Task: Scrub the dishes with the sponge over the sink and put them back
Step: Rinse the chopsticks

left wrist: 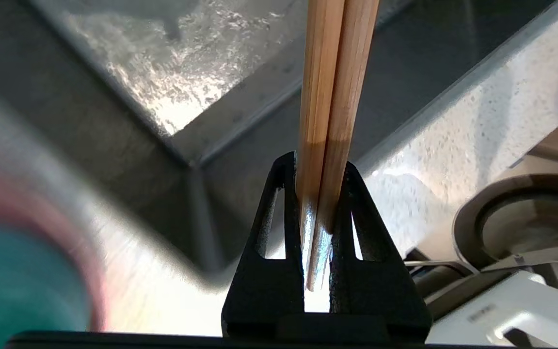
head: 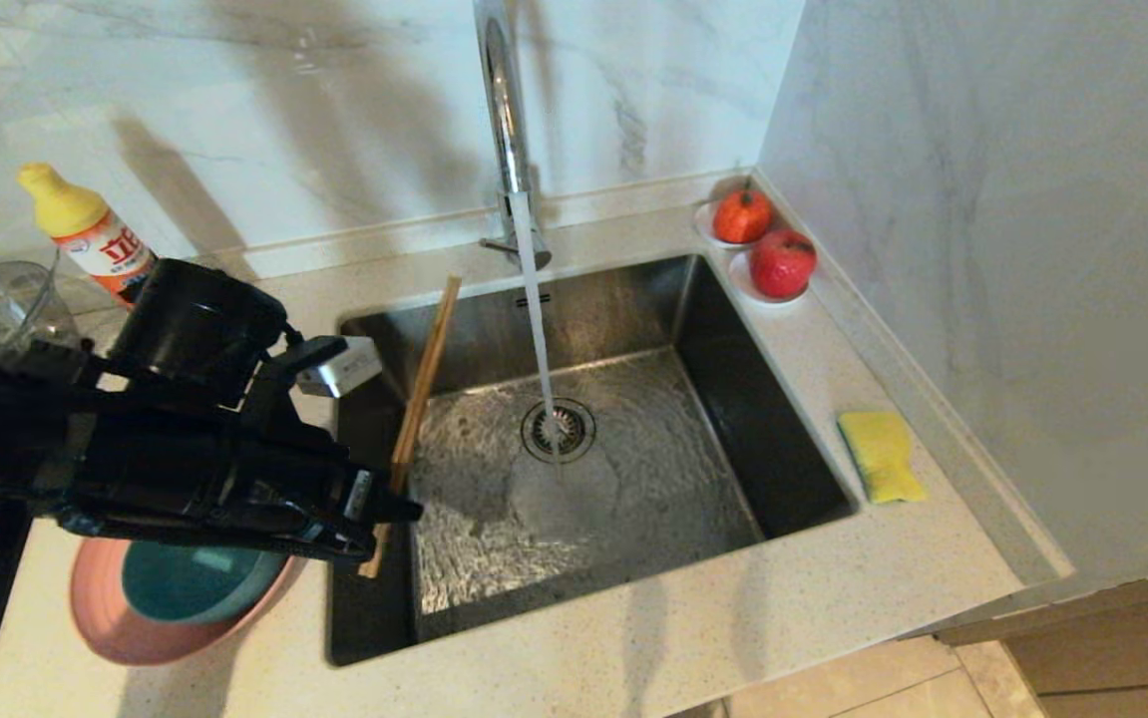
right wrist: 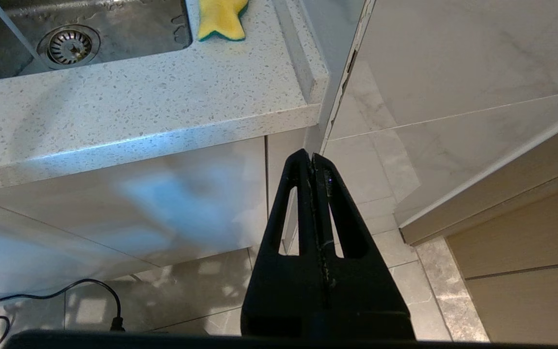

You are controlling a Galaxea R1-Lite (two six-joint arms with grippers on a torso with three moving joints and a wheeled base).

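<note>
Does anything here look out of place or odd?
Only one thing: the tap runs into the sink while nothing is under the stream. The left gripper holds the chopsticks beside it.

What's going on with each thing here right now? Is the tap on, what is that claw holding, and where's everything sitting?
Faucet: running into the sink.
Chopsticks: pinched in the left claw, over the sink's left edge.
Teal bowl: sitting in the pink plate on the counter.
Sponge: lying untouched on the counter, right of the sink.
Right claw: shut, empty, above counter level.
</note>
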